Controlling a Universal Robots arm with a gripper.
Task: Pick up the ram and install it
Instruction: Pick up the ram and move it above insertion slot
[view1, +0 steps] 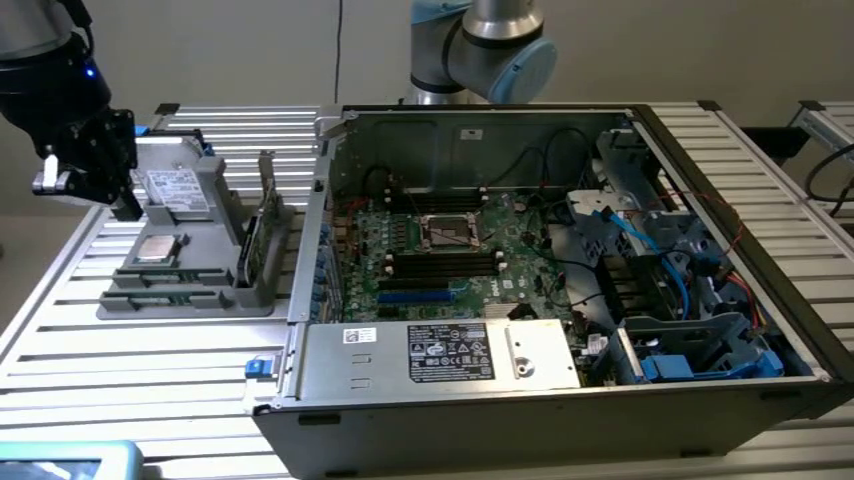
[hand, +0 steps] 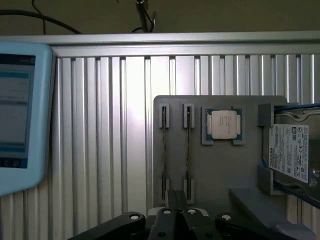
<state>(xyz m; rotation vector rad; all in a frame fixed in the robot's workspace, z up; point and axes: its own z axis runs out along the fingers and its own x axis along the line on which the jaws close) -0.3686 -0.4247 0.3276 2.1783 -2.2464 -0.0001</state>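
Observation:
Two ram sticks (hand: 163, 150) stand on edge side by side in slots of a grey parts tray (hand: 210, 175); in the exterior view they are thin green strips (view1: 167, 297) at the tray's near end. My gripper (hand: 175, 198) is shut with nothing in it and hangs above the tray, apart from the sticks. In the exterior view the gripper (view1: 127, 205) is at the left, over the tray's far end by the hard drive (view1: 171, 188). The open computer case (view1: 747, 390) holds the motherboard (view1: 501, 285) with black memory slots (view1: 443, 263).
On the tray also lie a square silver processor (hand: 223, 123) and a labelled hard drive (hand: 292, 155). A taller green card (view1: 251, 250) stands at the tray's edge nearest the case. A light-blue screen device (hand: 20, 110) lies on the slatted aluminium table (hand: 100, 125).

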